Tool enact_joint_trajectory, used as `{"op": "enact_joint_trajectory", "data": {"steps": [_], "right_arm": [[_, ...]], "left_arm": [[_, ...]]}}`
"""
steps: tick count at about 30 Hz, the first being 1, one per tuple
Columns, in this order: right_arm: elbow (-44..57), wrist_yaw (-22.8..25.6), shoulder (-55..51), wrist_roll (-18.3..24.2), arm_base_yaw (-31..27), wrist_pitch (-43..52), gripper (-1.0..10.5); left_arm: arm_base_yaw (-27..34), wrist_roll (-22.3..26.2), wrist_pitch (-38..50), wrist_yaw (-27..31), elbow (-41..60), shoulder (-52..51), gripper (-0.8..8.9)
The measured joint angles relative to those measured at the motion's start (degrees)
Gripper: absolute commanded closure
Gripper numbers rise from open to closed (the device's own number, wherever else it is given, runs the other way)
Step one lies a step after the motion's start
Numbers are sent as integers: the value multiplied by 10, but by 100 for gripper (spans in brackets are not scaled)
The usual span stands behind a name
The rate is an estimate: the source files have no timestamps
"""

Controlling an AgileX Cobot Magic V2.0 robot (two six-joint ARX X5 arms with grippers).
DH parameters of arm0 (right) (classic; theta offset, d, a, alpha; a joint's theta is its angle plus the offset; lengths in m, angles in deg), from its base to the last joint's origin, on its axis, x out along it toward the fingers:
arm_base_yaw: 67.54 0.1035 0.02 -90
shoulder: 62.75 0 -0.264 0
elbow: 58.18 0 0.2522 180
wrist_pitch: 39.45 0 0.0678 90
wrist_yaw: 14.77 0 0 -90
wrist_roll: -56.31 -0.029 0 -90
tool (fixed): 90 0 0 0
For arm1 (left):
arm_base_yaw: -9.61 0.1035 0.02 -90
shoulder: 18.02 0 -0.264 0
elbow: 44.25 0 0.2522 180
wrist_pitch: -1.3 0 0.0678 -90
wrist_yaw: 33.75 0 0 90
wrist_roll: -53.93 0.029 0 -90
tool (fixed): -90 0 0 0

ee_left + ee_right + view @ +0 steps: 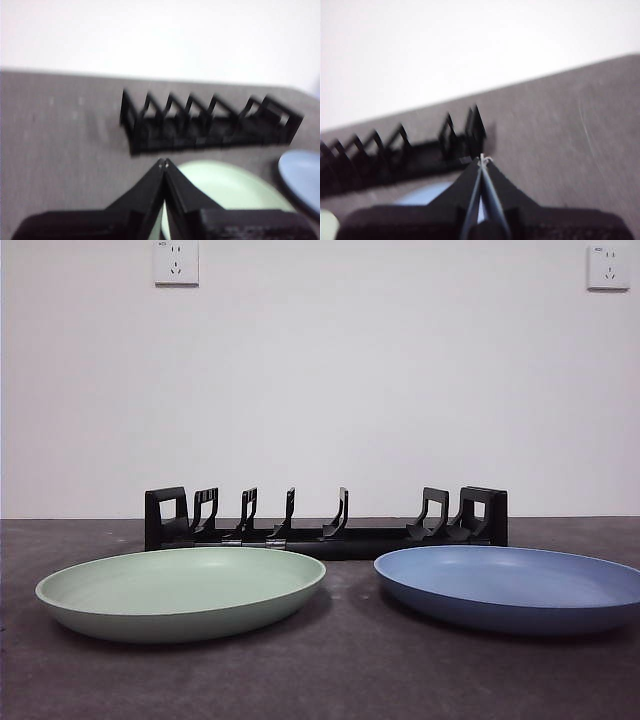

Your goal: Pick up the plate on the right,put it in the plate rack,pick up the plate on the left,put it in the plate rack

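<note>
Two plates are seen lying flat on the dark desk [340, 680], side by side, apart from each other, with the plate rack [325, 525] set behind them, empty. Rack is positioned lengthwise across the front view, prongs upright, blocky ends at both sides, and is wider than either plate. Green plate [182, 590] is placed on the left, blue plate [515, 585] on the right, partly cut off by the frame edge. Two wall sockets [176, 262] are mounted high on the white wall. Left gripper [163, 162] is held up short of the green plate, fingers pressed together, nothing pinched. Right gripper [482, 159] is held up short of the blue plate and the rack, fingers pressed together likewise.
</note>
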Motion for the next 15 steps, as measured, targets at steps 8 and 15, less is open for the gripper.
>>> {"op": "enact_joint_trajectory", "data": {"steps": [8, 15], "right_arm": [[-165, -45, 116, -6, 0, -109, 956], [-341, -116, 248, 65, 0, -279, 956]], "left_arm": [[0, -3, -70, -17, -136, 94, 820], [0, 18, -164, -117, -273, 199, 819]]}}
